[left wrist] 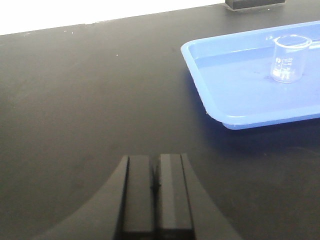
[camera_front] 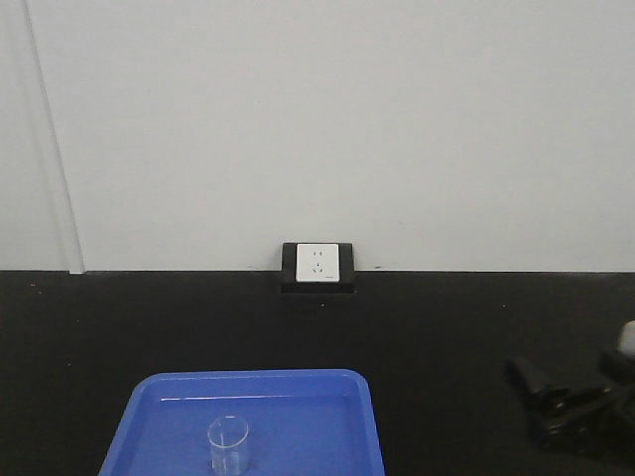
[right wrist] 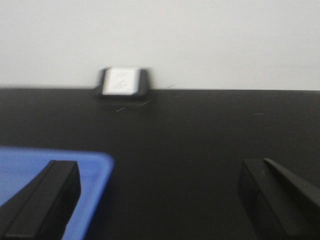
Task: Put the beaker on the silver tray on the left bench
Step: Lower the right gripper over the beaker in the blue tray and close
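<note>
A small clear glass beaker (camera_front: 228, 444) stands upright in a blue plastic tray (camera_front: 159, 407) at the front of a black worktop. The left wrist view shows the same beaker (left wrist: 288, 59) far to the upper right of my left gripper (left wrist: 155, 161). That gripper is shut with nothing between its jaws and hovers over bare worktop. My right gripper (camera_front: 573, 395) is raised at the right, well clear of the tray. It is open and empty (right wrist: 160, 195), with the blue tray's corner (right wrist: 95, 165) behind its left finger. The silver tray and the left bench are out of view.
A white wall socket in a black housing (camera_front: 317, 264) sits where the black worktop (camera_front: 446, 327) meets the white wall. It also shows in the right wrist view as the blurred socket (right wrist: 122, 81).
</note>
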You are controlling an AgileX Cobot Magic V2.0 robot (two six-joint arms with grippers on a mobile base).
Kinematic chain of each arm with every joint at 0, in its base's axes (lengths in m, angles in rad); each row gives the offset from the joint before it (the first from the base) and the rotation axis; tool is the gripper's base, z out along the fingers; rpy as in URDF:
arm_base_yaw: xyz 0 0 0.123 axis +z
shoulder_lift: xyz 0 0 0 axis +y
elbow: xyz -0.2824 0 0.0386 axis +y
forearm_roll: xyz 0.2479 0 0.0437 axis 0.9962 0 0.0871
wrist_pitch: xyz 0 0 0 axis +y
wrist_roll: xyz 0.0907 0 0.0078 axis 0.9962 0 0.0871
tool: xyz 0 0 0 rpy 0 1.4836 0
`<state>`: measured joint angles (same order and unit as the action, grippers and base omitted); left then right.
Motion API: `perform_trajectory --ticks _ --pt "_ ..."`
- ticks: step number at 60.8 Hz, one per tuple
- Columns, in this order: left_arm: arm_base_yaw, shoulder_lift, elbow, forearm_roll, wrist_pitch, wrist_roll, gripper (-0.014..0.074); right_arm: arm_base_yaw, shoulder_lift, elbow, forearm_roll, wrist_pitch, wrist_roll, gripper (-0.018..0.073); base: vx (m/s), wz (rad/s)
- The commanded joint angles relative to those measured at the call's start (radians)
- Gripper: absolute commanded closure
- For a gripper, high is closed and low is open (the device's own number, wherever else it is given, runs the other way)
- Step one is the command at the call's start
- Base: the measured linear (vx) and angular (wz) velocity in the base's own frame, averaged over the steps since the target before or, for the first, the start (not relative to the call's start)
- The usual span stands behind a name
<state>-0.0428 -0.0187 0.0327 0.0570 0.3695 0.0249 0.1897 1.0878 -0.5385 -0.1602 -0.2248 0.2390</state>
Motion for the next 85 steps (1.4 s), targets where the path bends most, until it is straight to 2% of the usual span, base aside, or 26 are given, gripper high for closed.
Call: perform_trajectory --ticks 1,6,12,21,27,36,46,54,70,85 --pt "-0.007 -0.007 0.020 -0.003 -0.075 -0.002 0.0595 0.127 0.057 -0.032 -0.073 -0.093 0.003 -0.0145 0.00 0.00" --pt "-0.007 -0.007 0.020 -0.003 -0.075 -0.002 0.0595 0.236 0.146 -0.032 -0.073 -0.148 0.002 -0.0131 0.00 0.00" --pt "-0.007 -0.007 0.020 -0.003 -0.075 -0.002 0.0595 0.354 0.299 -0.033 -0.073 -0.283 -0.003 -0.0118 0.00 0.00" --pt "-0.007 -0.007 0.020 -0.003 -0.075 -0.002 0.0595 0.447 0.518 -0.040 -0.062 -0.554 -0.034 -0.0111 0.00 0.00" --pt "-0.007 -0.007 0.020 -0.003 -0.075 -0.002 0.0595 0.486 0.655 -0.104 -0.046 -0.635 -0.031 -0.0107 0.00 0.00" --pt "-0.007 -0.007 0.020 -0.003 -0.075 -0.002 0.0595 0.518 0.784 -0.250 -0.036 -0.604 -0.020 -0.0104 0.00 0.00" --pt "-0.007 -0.007 0.020 -0.003 -0.075 -0.002 0.0595 0.516 0.883 -0.420 -0.045 -0.473 0.055 -0.0093 0.00 0.00" --pt "-0.007 -0.007 0.020 -0.003 -0.075 -0.002 0.0595 0.516 0.945 -0.530 -0.046 -0.411 0.056 -0.0085 0.00 0.00" --pt "-0.007 -0.007 0.020 -0.003 -0.075 -0.002 0.0595 0.516 1.040 -0.692 -0.037 -0.319 0.074 -0.0073 0.00 0.00" --pt "-0.007 -0.007 0.020 -0.003 -0.075 -0.002 0.0595 0.515 1.084 -0.769 -0.012 -0.261 0.073 -0.0065 0.00 0.00"
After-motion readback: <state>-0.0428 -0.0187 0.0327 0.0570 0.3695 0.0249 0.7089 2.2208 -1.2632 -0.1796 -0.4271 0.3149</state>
